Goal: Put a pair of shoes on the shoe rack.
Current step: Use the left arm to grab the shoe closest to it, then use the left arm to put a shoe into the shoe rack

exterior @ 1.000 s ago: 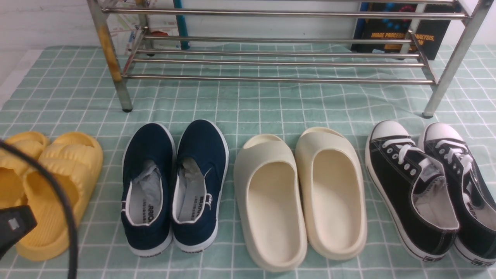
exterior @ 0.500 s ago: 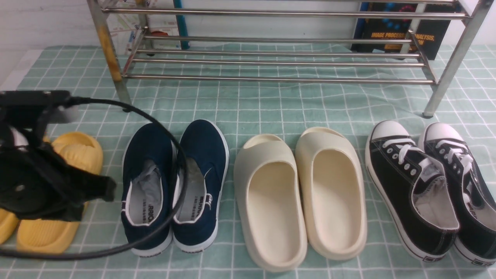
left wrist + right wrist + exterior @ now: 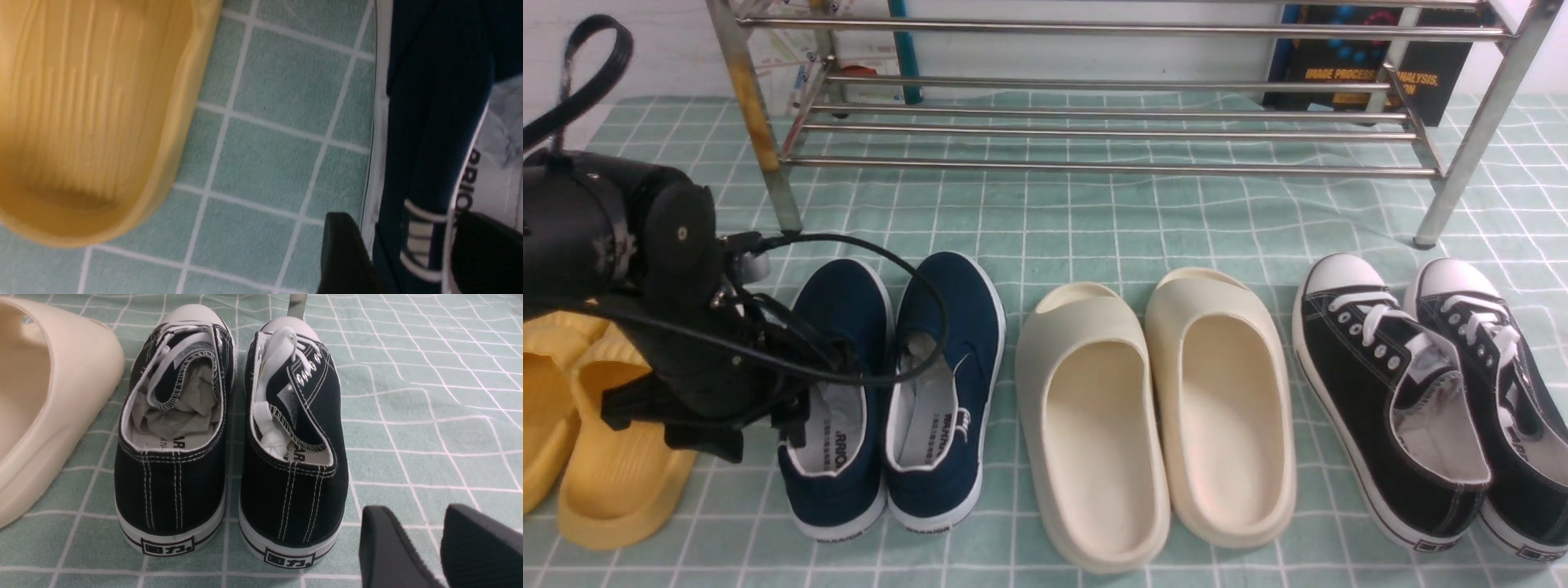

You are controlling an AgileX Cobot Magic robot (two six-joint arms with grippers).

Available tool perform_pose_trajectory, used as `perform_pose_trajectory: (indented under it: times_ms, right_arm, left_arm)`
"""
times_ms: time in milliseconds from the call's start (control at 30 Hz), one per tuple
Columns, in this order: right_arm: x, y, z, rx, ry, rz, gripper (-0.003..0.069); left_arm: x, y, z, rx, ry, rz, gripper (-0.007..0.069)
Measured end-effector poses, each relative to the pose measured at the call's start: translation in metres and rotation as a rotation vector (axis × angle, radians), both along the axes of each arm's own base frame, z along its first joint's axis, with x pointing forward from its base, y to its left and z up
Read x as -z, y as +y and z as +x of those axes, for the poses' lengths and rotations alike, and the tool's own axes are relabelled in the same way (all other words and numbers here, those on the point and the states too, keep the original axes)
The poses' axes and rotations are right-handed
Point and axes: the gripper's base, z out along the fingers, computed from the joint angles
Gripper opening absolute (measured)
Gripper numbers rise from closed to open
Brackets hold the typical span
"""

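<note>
Navy shoe wall btwn L jaws.

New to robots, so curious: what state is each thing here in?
Navy slip-ons: side by side on the cloth, not racked.
Shoe rack: upright, visible shelves bare.
Left pincer: open, straddling the left navy shoe's side wall.
Right pincer: open, empty.
Black sneakers: laced, paper-stuffed.
Cream slides: on the cloth.
Yellow slides: partly hidden by the arm.

A dark book cover at upper right reads "IMAGE PROCESS… ANALYSIS", insoles of the navy shoes read "WARRIOR", and heel patches on the black sneakers show "回力".
</note>
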Motion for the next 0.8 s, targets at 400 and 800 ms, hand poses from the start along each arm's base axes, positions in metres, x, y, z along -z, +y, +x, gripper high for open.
perform_pose_trajectory:
  times_ms: [400,800]
  right_arm:
    - [0.0,0.0,0.0,0.0,0.0,0.0,0.0246]
    - [0.0,0.0,0.0,0.0,0.0,0.0,0.0246]
  left_arm:
    - [0.024,-0.002,0.014,0.01,0.004,0.01,0.0102]
    - [-0.068,0.004,-0.017,0.102,-0.183,0.002,0.0011]
